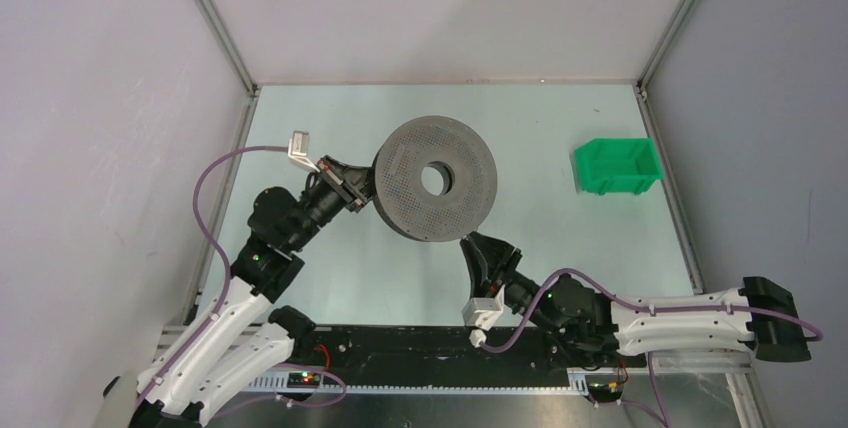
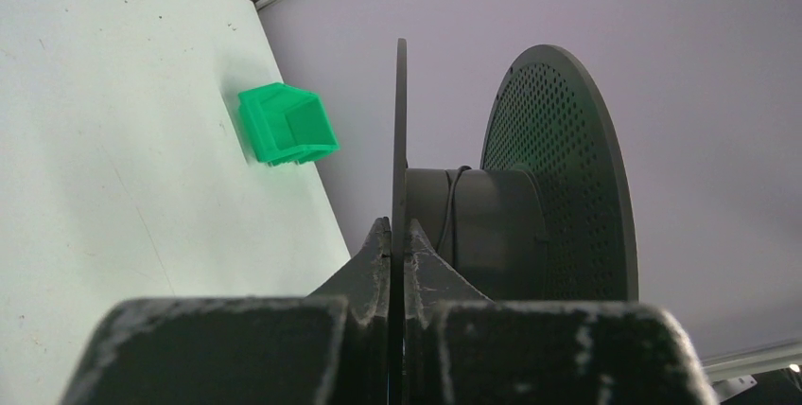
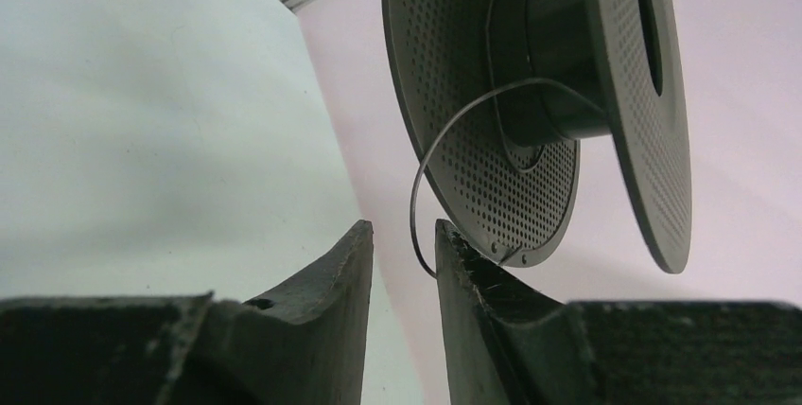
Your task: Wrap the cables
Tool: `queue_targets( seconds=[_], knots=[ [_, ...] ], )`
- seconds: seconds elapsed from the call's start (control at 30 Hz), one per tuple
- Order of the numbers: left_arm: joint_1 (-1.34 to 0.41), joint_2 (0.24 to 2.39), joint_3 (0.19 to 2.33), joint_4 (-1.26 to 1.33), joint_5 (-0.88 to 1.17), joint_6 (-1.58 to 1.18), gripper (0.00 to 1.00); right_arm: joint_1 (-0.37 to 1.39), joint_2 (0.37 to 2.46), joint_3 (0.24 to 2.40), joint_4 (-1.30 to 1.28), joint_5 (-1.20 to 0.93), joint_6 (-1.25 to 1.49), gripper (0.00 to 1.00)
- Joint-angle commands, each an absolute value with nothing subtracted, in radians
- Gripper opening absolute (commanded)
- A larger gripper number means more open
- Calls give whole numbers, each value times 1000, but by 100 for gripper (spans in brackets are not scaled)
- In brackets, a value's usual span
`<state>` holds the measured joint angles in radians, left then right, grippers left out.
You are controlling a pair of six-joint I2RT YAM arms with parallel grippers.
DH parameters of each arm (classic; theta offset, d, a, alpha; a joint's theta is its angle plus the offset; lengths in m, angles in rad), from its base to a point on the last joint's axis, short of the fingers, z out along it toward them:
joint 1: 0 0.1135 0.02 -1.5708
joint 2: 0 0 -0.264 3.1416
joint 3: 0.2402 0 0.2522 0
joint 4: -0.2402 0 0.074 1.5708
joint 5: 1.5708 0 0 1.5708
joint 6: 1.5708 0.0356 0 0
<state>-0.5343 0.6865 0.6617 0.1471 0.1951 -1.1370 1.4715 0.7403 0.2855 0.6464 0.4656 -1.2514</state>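
- The left pincer (image 1: 352, 188) (image 2: 398, 237) is closed tight on the rim of one thin flange (image 2: 399, 121) of the spool (image 1: 410, 193) (image 2: 558, 168) (image 3: 473, 93), with a finger on each face of it.
- The spool is held tilted in the air above the middle of the bench (image 1: 560, 238) (image 2: 95, 140) (image 3: 142, 93); its lower edge does not touch the bench.
- The wire (image 2: 452, 206) (image 3: 413, 206) is on the spool: a turn or two lies round the hub (image 2: 492, 225) (image 3: 558, 36) between the two flanges.
- From the hub, a loose length of wire bows out past the flange edge in a wide curve and comes down into the gap of the right pincer (image 1: 482, 246) (image 3: 404, 235).
- The right pincer is a little open, just below the spool's near edge. The wire end lies against the inner face of one finger (image 3: 473, 291), and the other finger stands clear of it, so nothing is clamped.
- A green bin (image 1: 617, 166) (image 2: 284, 126) stands on the bench well apart, towards the right wall.
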Motion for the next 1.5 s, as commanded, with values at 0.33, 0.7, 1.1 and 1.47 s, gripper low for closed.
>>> queue_targets(
  seconds=[0.33,0.7,1.1,1.47],
  knots=[
    [-532,678,680,237,200,-1191,0,1435,833,282,874,513,-1250,17],
    [-532,717,717,238,175,-1131,0,1523,828,307,923,381,-577,0],
    [-615,755,902,-207,-223,-461,0,1516,930,640,374,387,-286,0],
    [-755,853,905,-368,-324,-208,0,1276,919,727,193,201,-313,0]
  ],
)
